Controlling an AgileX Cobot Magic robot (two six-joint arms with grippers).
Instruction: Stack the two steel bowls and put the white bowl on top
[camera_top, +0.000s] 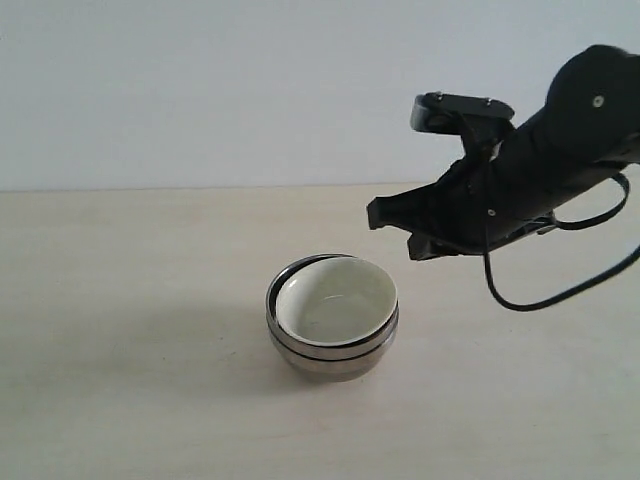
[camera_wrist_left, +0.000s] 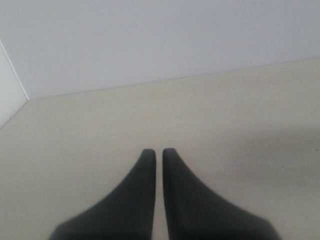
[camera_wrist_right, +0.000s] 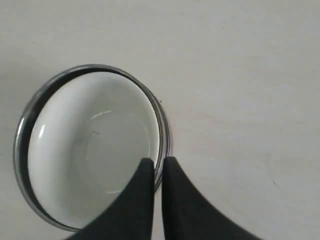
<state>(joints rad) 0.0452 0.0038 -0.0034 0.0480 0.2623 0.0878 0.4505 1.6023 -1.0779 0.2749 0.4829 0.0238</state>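
Note:
The two steel bowls (camera_top: 330, 358) stand nested in the middle of the table, their shiny rims (camera_wrist_right: 20, 135) one inside the other. Inside the upper one rests the white bowl (camera_top: 338, 298), slightly tilted; the right wrist view shows its glossy cream inside (camera_wrist_right: 90, 145). My right gripper (camera_top: 390, 230) hangs in the air above and to the right of the stack. It is shut with nothing held (camera_wrist_right: 154, 161), and its tips show over the stack's rim. My left gripper (camera_wrist_left: 159, 151) is shut and empty over bare table, out of the exterior view.
A pale wooden table (camera_top: 130, 300) runs to a white wall (camera_top: 200, 90) behind. A black cable (camera_top: 560, 290) loops below the right arm. In the left wrist view the table (camera_wrist_left: 240, 115) meets a wall corner (camera_wrist_left: 27, 97).

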